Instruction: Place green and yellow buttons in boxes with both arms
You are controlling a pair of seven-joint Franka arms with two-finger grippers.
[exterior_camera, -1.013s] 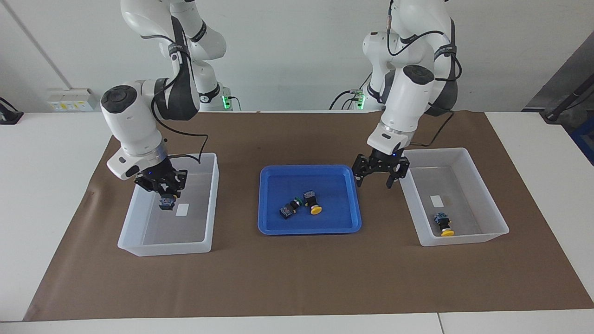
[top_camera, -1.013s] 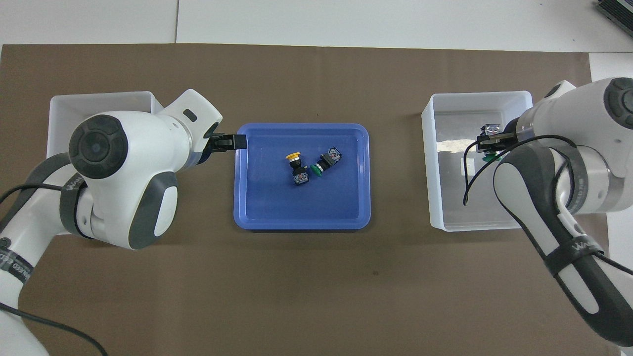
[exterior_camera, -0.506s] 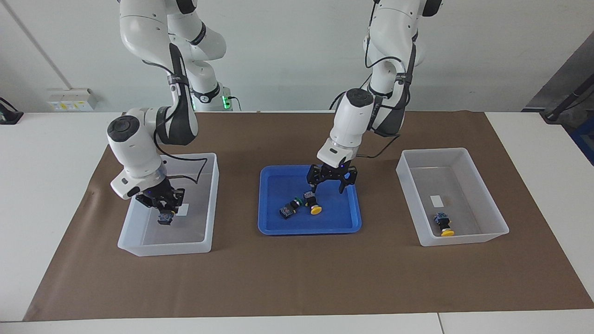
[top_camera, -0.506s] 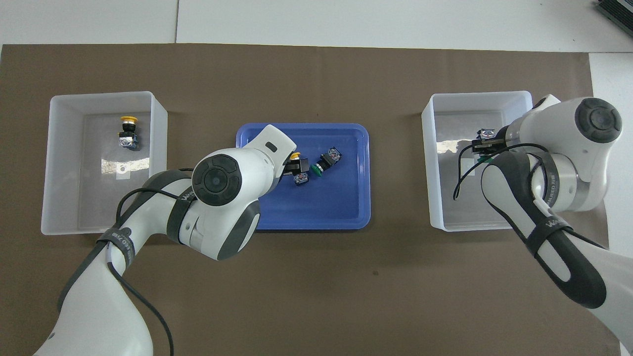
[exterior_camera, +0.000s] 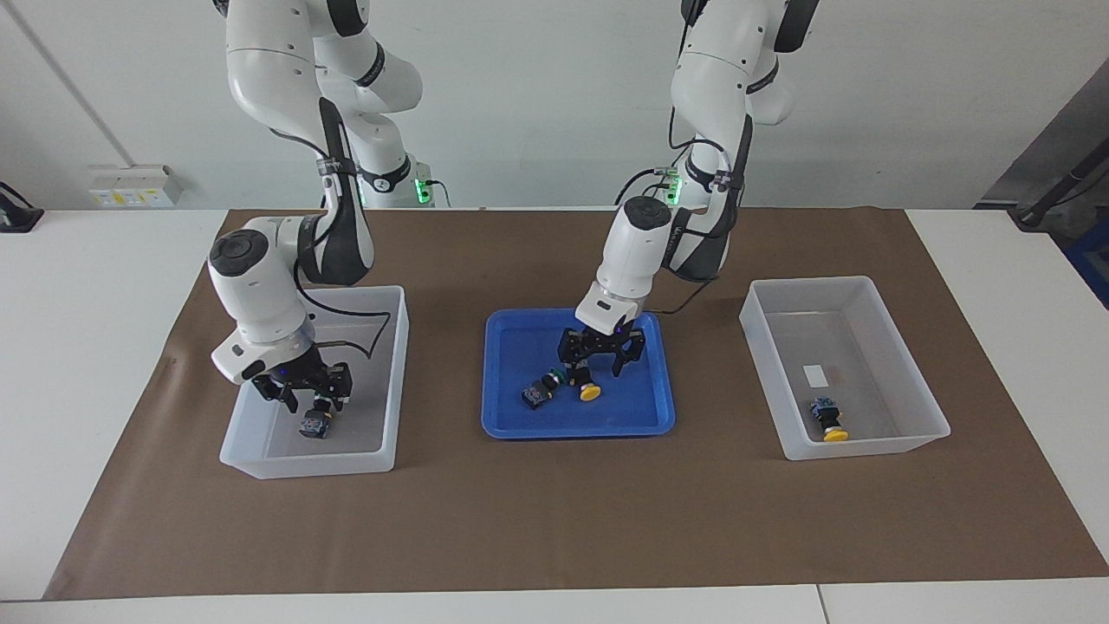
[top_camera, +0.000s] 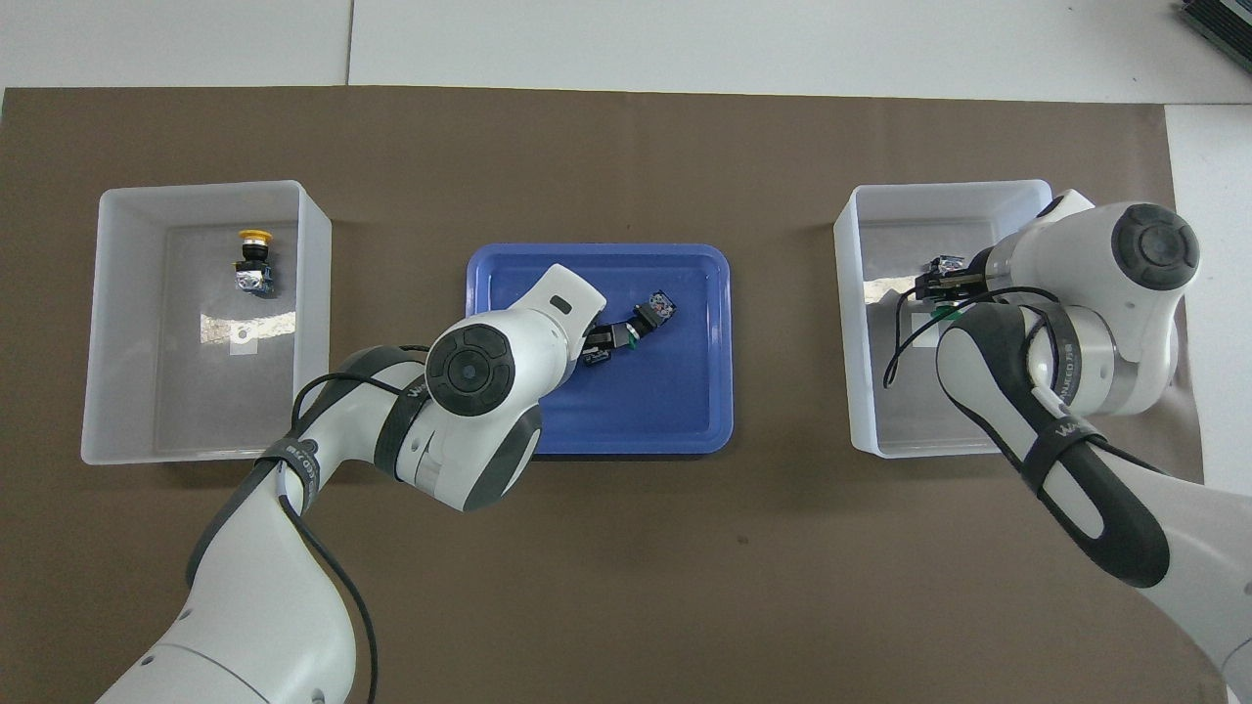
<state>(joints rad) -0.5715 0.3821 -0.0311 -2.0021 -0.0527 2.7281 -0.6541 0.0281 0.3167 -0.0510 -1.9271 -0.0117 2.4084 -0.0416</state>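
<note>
My left gripper is open, low in the blue tray, with its fingers on either side of a yellow button. A green button lies beside it in the tray. My right gripper is open inside the box at the right arm's end. A green button lies on that box's floor just under it. The other box holds a yellow button. In the overhead view the left arm hides the tray's yellow cap; the green button shows.
A brown mat covers the table under both boxes and the tray. The tray stands midway between the boxes. A small white label lies in the box at the left arm's end.
My left gripper came from beside its box into the tray and lowered around the yellow button. My right gripper lowered into its box and opened, leaving the green button on the floor.
</note>
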